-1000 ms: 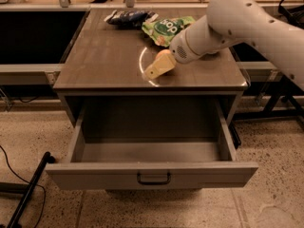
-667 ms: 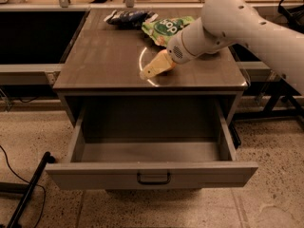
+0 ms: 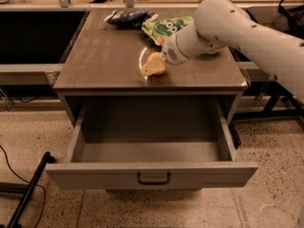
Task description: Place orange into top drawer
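The robot's white arm [image 3: 247, 30] reaches in from the right across the brown tabletop [image 3: 99, 61] of a grey cabinet. Its tool [image 3: 152, 67] sits low over the near middle of the tabletop, pointing left and slightly down. The orange [image 3: 157, 59] shows as a small rounded orange shape right at the tip of the tool, touching it. Whether the tool is spread, pressed together or pinching the fruit cannot be told from this view. Just left of the tool, a thin pale curved reflection on the tabletop arcs around the fruit's left side, so the orange appears to lie within that curve, on top of the cabinet rather than in the drawer.

Farther back on the tabletop lies a green snack bag [image 3: 167, 26], partly covered by the arm, and to its left a dark blue packet [image 3: 127, 17], near the far edge.

Below the tabletop, the top drawer [image 3: 95, 175] stands pulled well out toward the near side, its grey floor and side walls in view. A small dark bail handle [image 3: 153, 178] hangs at the centre of its flat front panel.

On the speckled floor [image 3: 266, 194], at the near left, a black bar [image 3: 29, 189] slants and a thin dark cable [image 3: 9, 167] curves beside it.
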`<state>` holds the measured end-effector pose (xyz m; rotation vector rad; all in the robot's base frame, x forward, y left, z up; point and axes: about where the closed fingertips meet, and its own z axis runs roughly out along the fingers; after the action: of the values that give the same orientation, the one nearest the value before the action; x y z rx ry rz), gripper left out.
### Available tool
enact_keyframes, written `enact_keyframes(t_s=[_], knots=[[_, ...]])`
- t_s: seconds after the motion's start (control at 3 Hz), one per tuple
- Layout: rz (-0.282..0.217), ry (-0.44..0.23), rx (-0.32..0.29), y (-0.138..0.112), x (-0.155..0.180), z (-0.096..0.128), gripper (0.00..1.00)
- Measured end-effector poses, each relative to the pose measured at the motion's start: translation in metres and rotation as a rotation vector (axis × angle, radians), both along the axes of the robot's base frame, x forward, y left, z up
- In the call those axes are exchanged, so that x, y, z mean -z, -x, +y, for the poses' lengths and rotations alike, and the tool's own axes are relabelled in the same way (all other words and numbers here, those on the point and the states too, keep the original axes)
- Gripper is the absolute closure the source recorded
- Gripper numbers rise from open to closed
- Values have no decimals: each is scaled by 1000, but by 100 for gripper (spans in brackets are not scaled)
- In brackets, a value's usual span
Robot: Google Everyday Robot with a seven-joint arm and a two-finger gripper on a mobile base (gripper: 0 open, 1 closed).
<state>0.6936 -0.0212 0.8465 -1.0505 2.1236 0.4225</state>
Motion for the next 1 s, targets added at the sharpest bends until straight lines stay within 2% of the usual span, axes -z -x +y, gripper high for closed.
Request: enact_keyframes(t_s=[0.33, 0.67, 1.0], knots=[[-39, -24, -30, 15, -7, -1, 66], [-113, -94, -84, 48, -22, -2, 90], [-171, -174, -166, 92, -28, 6, 100]])
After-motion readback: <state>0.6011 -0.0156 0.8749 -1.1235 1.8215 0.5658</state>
